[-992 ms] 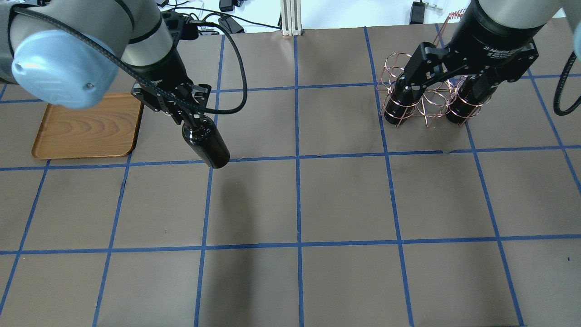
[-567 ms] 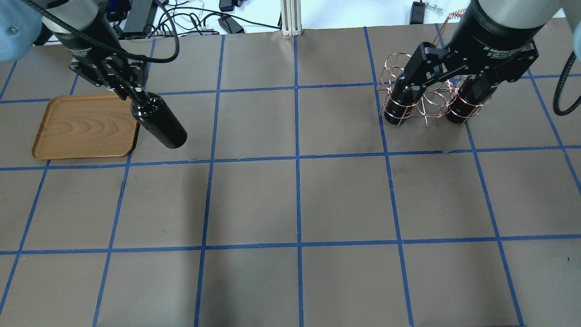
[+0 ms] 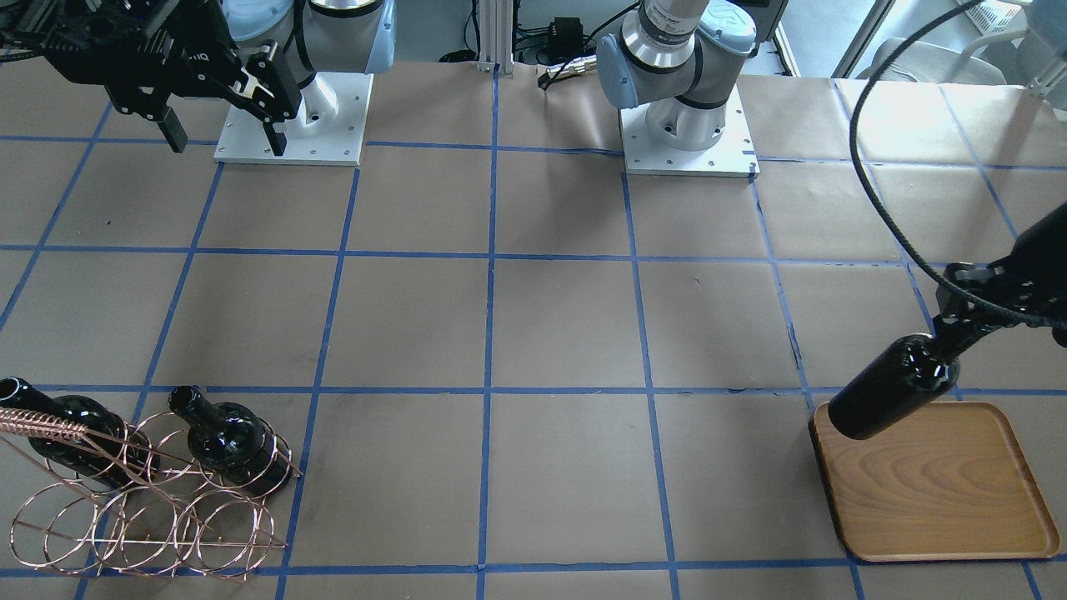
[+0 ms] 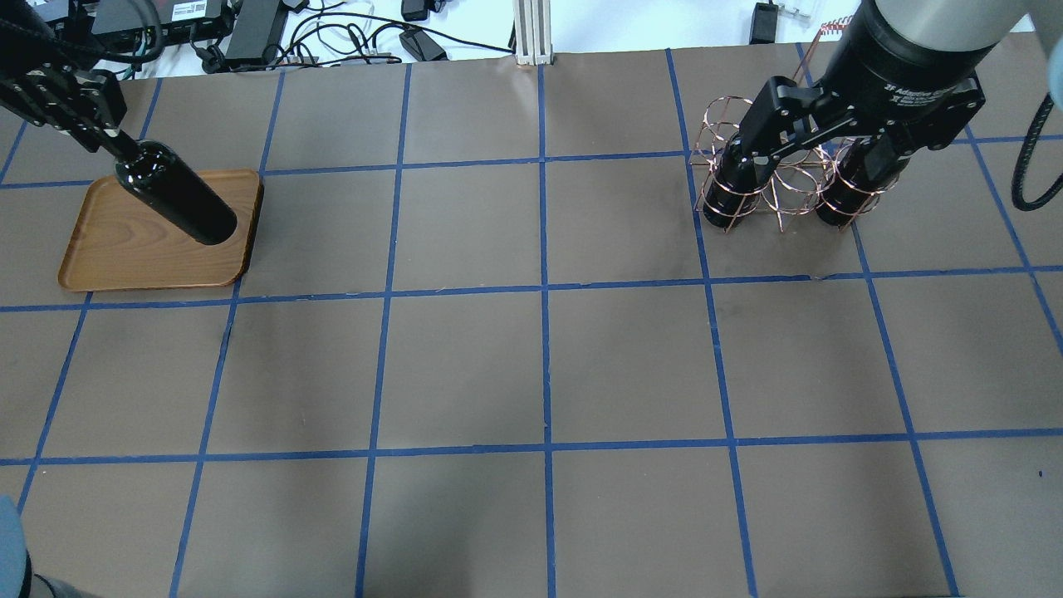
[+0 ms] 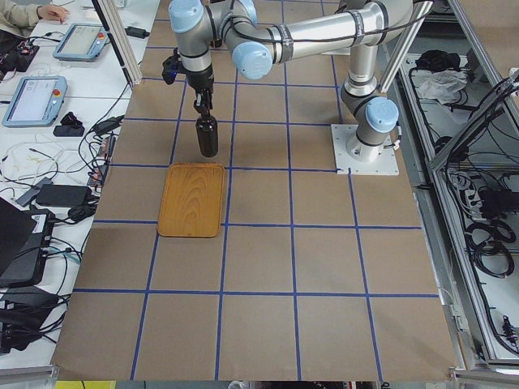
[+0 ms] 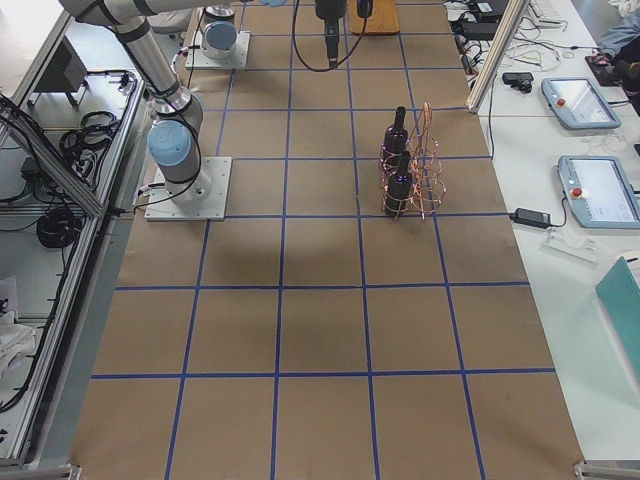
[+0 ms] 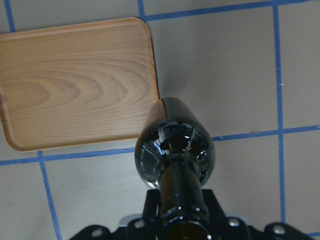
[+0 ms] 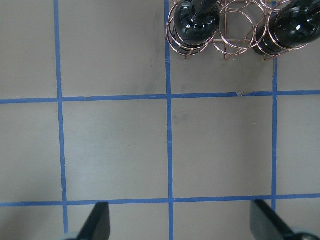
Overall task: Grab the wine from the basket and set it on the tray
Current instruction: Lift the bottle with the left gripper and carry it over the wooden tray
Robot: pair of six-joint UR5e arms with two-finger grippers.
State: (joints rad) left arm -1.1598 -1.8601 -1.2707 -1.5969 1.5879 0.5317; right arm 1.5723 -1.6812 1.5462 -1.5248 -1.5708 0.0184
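The left tool (image 4: pixel 110 143), clenching the wine (image 4: pixel 178 199) by its neck, is hovering at the tray (image 4: pixel 108 257) rim; lowering here is risking a topple onto the counter (image 4: pixel 548 365).

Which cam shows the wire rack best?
Exterior front-facing: the rack stands unobstructed, two bottles in it, other rings empty. Overhead has the right gripper in front of it; the right wrist crops it at the top edge; exterior right shows it small, side-on. The other views miss it.

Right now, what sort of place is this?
Probably a robotics lab workcell: two robot arms bolted to a table gridded with blue tape, teach pendants alongside, cables trailing behind.
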